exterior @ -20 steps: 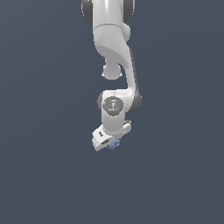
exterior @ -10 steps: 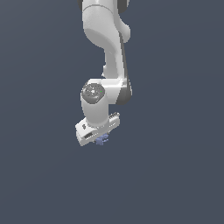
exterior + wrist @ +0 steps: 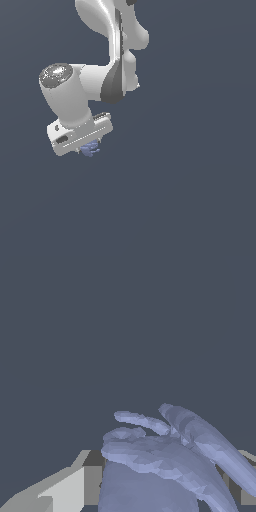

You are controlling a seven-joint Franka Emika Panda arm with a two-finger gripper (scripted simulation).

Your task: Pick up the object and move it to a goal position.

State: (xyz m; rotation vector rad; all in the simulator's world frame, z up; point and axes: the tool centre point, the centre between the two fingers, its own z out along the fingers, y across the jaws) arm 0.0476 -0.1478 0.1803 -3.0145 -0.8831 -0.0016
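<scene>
object (image 3: 90, 148): periwinkle, lumpy, finger-like lobes | gripper (image 3: 89, 146): clamped on obj

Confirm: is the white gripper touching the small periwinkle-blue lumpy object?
Touching. In the wrist view the periwinkle-blue lumpy object sits between the grey fingers with no gap. In the exterior view it pokes out directly under the white gripper.

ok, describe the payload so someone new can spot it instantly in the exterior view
Start at the big white robot arm coming down from the top of the exterior view and follow it to the flat white gripper at its low end. Just under that sits a tiny lumpy periwinkle-blue object, the only coloured thing against white robot and dark grey background.
</scene>
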